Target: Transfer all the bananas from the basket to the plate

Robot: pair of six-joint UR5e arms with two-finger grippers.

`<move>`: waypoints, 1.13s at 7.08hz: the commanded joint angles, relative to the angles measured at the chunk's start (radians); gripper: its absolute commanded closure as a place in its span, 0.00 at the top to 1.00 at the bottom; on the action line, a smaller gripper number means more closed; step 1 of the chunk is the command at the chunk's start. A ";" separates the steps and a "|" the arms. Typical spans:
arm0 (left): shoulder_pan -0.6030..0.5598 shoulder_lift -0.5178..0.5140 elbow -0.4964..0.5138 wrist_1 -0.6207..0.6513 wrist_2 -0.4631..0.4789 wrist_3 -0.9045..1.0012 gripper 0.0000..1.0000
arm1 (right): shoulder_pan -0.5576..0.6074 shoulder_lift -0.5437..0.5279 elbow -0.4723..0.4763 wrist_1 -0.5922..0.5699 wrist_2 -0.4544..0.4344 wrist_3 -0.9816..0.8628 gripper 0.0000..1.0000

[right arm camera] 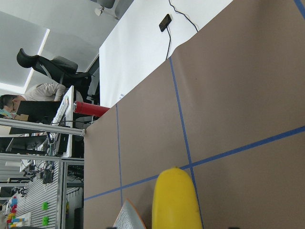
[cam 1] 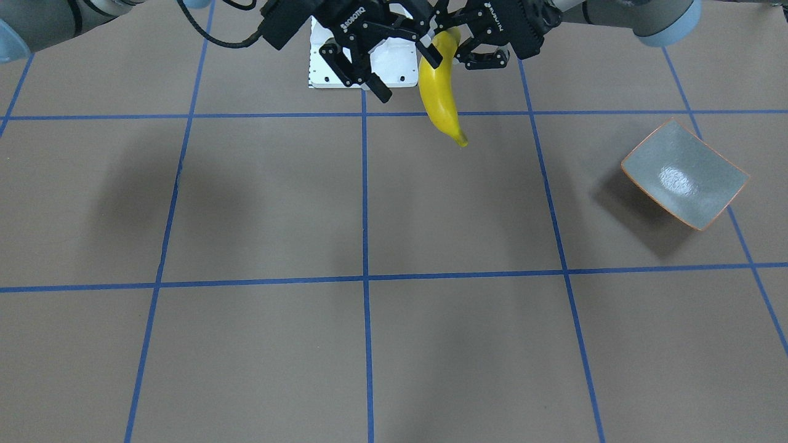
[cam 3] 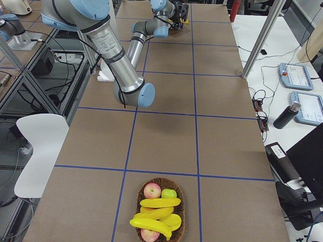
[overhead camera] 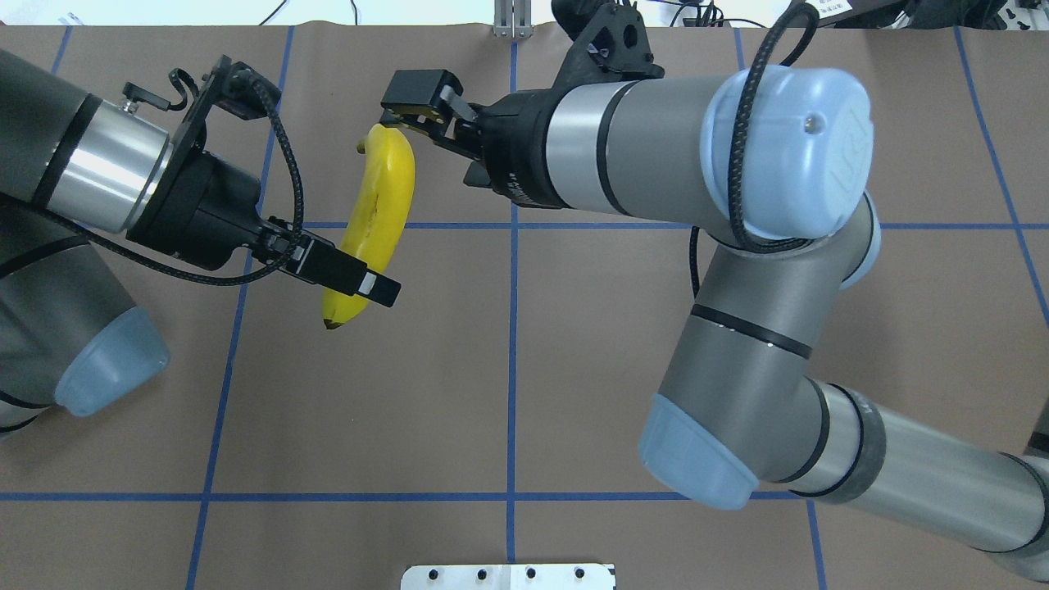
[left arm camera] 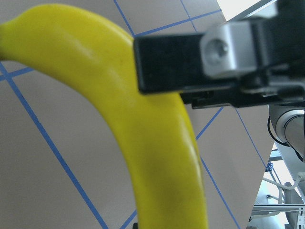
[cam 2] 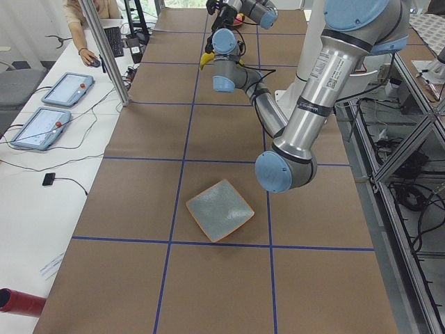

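Banana [overhead camera: 379, 209] hangs high over the middle of the table [cam 1: 258, 203], pinched near its robot-side end by the left gripper [overhead camera: 354, 283], fingers narrow and clamped on it, so the long free end is clear for laying down. Right gripper [cam 1: 409, 75] sits close beside with fingers spread wide and nothing between them, which reads as a hand-off between arms. Plate [cam 1: 677, 163] lies bare toward the table's left end, open tabletop all the way there. Basket [cam 3: 138, 214], by the right end, holds more bananas [cam 3: 157, 214].
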 commanded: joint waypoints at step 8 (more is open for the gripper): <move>-0.225 0.781 0.070 -0.017 0.163 0.499 0.00 | 0.538 -0.589 -0.009 0.010 0.567 -0.720 1.00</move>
